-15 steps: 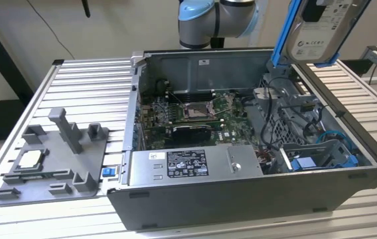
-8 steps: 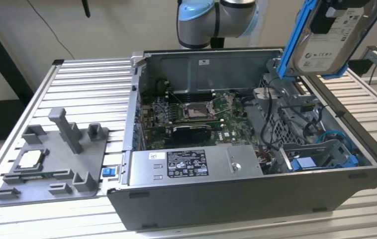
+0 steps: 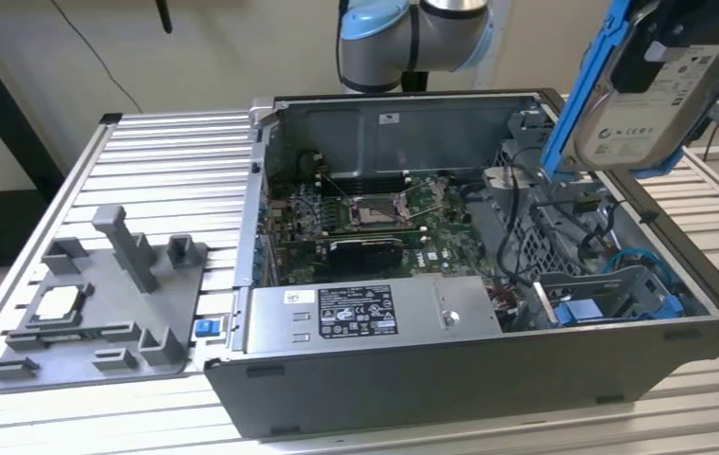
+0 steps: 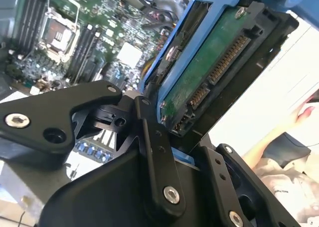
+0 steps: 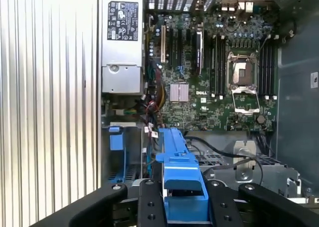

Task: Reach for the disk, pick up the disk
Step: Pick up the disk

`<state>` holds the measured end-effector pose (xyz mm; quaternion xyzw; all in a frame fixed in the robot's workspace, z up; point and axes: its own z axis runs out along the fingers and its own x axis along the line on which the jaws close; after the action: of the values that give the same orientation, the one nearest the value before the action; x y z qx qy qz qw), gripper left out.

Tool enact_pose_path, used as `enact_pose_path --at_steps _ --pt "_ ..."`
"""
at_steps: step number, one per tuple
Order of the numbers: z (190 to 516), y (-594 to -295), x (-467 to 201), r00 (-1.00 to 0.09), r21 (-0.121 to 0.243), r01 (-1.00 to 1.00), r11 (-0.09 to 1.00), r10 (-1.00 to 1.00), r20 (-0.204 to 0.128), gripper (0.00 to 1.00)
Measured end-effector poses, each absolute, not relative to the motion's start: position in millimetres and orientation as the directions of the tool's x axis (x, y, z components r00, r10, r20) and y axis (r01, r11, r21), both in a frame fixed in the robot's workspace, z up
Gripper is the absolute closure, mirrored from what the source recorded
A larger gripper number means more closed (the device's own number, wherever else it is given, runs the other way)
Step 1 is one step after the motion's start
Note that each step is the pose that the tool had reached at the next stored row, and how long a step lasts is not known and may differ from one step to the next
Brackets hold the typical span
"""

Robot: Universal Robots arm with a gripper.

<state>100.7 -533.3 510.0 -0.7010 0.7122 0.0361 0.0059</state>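
Disk is up and out of the case.
My claw is clamped on the disk, holding it above the open computer case; both steps look done.

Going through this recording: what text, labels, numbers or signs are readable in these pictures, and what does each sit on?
No text can be quoted with confidence.
The disk, held in the gripper: white label, print too small to read.
Power supply: black-and-white label, too small to read.
Case back wall: small white sticker, unreadable.
Motherboard: white markings, too blurred to read.
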Motion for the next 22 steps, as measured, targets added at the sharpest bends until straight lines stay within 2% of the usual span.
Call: enact_pose_path --at_steps 7,22 --pt "498.0 -555.0 100.8 -0.017 0.043 -0.999 0.015 -0.998 -0.059 1.00" --pt "470.8 -567.7 102.4 -0.017 0.043 -0.999 0.015 -0.998 -0.059 1.00"
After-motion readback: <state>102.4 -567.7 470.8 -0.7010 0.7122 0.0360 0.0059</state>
